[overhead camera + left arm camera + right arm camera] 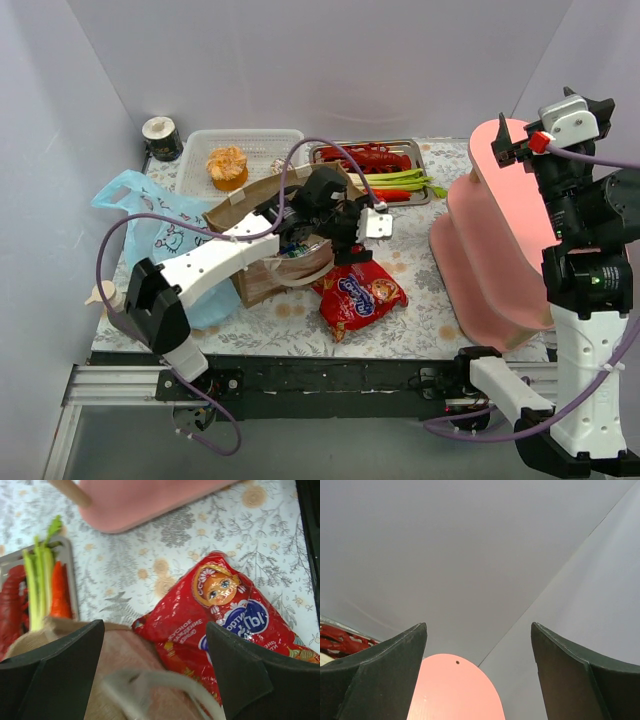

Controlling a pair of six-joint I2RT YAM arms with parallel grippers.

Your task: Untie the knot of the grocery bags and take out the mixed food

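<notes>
The brown paper bag [262,280] lies near the table's front with its mouth under my left gripper [338,243]. In the left wrist view that gripper [153,647] is open. The bag's paper [120,652] and a blurred white loop handle [170,685] lie between its fingers, not gripped. The shiny red snack packet [358,293] lies just right of the bag and also shows in the left wrist view [225,615]. The light-blue plastic bag [155,225] lies at the left. A red lobster [365,157], leek [398,179] and carrot [392,195] lie on the metal tray [425,150]. My right gripper [508,146] is open and raised by the pink object's top.
A tall pink three-tier object [490,245] fills the right side; its top shows in the right wrist view [452,690]. A white basket [268,140] at the back holds an orange cupcake piece [227,166]. A dark cup [161,138] stands back left. A pump bottle's top [104,293] is at the left edge.
</notes>
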